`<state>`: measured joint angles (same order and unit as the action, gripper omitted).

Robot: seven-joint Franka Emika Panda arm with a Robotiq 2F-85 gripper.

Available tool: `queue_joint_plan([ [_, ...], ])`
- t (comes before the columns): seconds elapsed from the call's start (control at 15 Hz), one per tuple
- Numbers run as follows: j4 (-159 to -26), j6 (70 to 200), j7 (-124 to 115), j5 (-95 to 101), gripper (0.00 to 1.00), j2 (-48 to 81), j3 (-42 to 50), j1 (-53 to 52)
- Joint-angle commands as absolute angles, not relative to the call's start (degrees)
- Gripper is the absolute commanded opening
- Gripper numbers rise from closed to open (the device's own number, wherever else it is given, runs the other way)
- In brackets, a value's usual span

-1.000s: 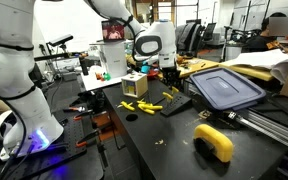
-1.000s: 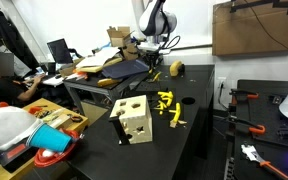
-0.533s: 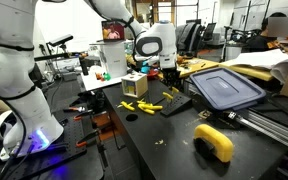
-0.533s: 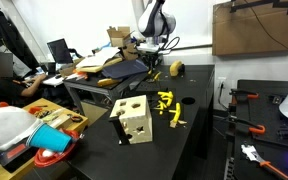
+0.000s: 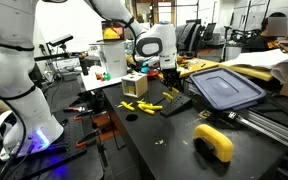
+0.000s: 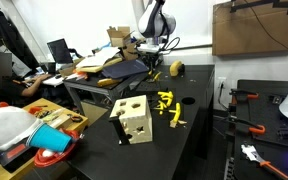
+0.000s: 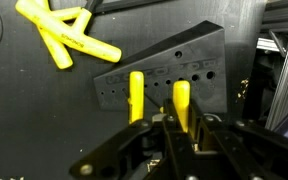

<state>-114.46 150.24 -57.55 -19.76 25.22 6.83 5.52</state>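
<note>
- Peg (image 7: 181,98), yellow, stands upright in the holed block (image 7: 199,60), between my fingers.
- My gripper (image 7: 182,124) is narrow; it grips the peg.
- A second peg (image 7: 137,95) stands just beside.
- The block sits near the worktop's (image 6: 169,152) far edge.

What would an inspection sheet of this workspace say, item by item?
Surface: black table, crowded.
Job's things: black block with holes; two yellow pegs stand in it.
Clutter: loose yellow pieces, wooden box, blue tray, yellow curved object.
Grippers: hand low over the block, nearly shut, holding one peg.
Cables: black ones on the robot arm.
Surroundings: monitor, cardboard box.
</note>
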Motion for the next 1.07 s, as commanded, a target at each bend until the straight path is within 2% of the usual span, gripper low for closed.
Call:
queue_joint_plan([
  [0.0,-113.91,149.00,-55.78,-20.98,0.04,24.93,6.41,6.11],
  [1.0,-115.68,148.49,-56.06,-20.69,0.04,22.94,6.67,5.84],
])
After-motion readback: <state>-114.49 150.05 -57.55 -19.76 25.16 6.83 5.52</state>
